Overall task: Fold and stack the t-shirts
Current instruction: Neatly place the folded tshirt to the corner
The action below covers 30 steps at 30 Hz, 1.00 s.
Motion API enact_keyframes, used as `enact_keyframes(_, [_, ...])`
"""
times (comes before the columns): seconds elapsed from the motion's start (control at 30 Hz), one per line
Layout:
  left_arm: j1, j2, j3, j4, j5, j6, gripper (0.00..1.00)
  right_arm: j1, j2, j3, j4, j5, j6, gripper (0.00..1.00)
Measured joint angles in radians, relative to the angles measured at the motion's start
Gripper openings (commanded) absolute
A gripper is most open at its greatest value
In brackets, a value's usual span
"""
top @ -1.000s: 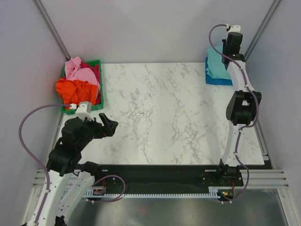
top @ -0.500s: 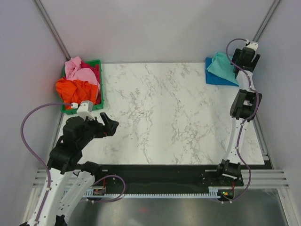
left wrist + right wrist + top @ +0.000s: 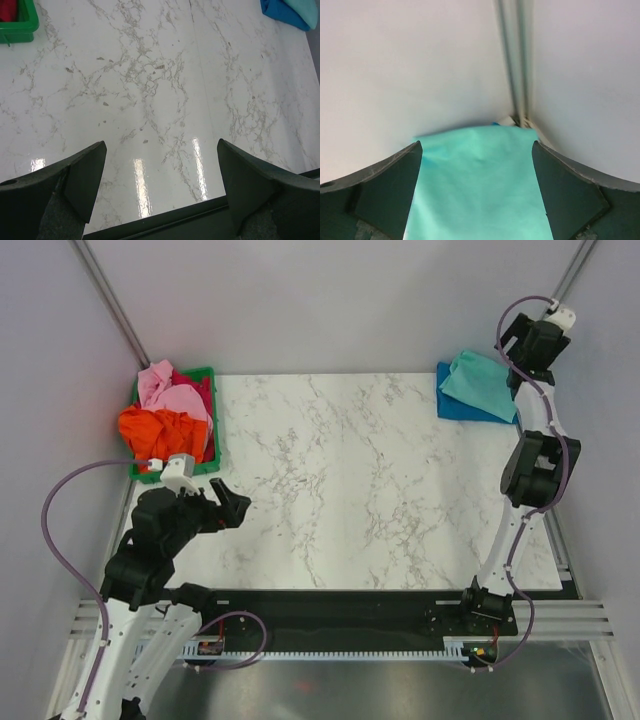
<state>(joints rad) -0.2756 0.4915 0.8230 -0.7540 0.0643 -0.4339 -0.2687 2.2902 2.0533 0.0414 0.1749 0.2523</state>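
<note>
A white marbled worktop point(image 3: 380, 480) fills the middle. At its 10 o'clock corner sits a green crate point(image 3: 212, 458) heaped with crumpled cloth: an orange t-shirt point(image 3: 160, 430) spilling over the near rim, a pink t-shirt point(image 3: 175, 395) on top, and a red t-shirt point(image 3: 204, 390) showing at the far side. At 2 o'clock a mint-teal t-shirt point(image 3: 478, 383) lies on a bright blue t-shirt point(image 3: 460, 408), the blue showing along the near and left edges. The left hand point(image 3: 232, 505) hovers at 8 o'clock, fingers apart, pointing toward 3 o'clock. The right hand point(image 3: 518, 340) is raised by the teal shirt's right edge.
</note>
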Motion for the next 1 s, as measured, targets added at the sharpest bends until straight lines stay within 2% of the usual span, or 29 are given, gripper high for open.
enact_keyframes(0.13, [0.002,-0.018,-0.002,0.001,0.000,0.000,1.00,0.048,-0.064,-0.002,-0.019,-0.024,0.013,0.98])
enact_keyframes(0.23, [0.003,-0.029,-0.002,0.001,0.001,0.000,1.00,0.117,-0.056,-0.001,-0.085,-0.026,-0.003,0.98])
enact_keyframes(0.43, [0.006,-0.042,-0.004,0.000,0.007,0.000,1.00,0.246,0.120,0.133,-0.285,-0.049,-0.021,0.96])
enact_keyframes(0.63, [0.006,-0.053,-0.005,0.001,0.018,0.000,1.00,0.293,0.223,0.199,-0.433,0.049,-0.081,0.90])
enact_keyframes(0.73, [0.010,-0.062,-0.005,0.001,0.018,0.000,1.00,0.307,0.225,0.210,-0.461,0.117,-0.113,0.81])
enact_keyframes(0.77, [0.013,-0.064,-0.005,0.001,0.020,0.000,1.00,0.310,0.225,0.216,-0.463,0.133,-0.121,0.73])
enact_keyframes(0.83, [0.018,-0.066,-0.005,0.001,0.023,0.000,1.00,0.317,0.225,0.223,-0.464,0.169,-0.138,0.66])
enact_keyframes(0.87, [0.023,-0.066,-0.005,0.001,0.026,0.000,1.00,0.320,0.225,0.224,-0.464,0.186,-0.146,0.58])
enact_keyframes(1.0, [0.039,-0.066,-0.006,0.001,0.036,0.000,1.00,0.328,0.224,0.222,-0.475,0.243,-0.168,0.52])
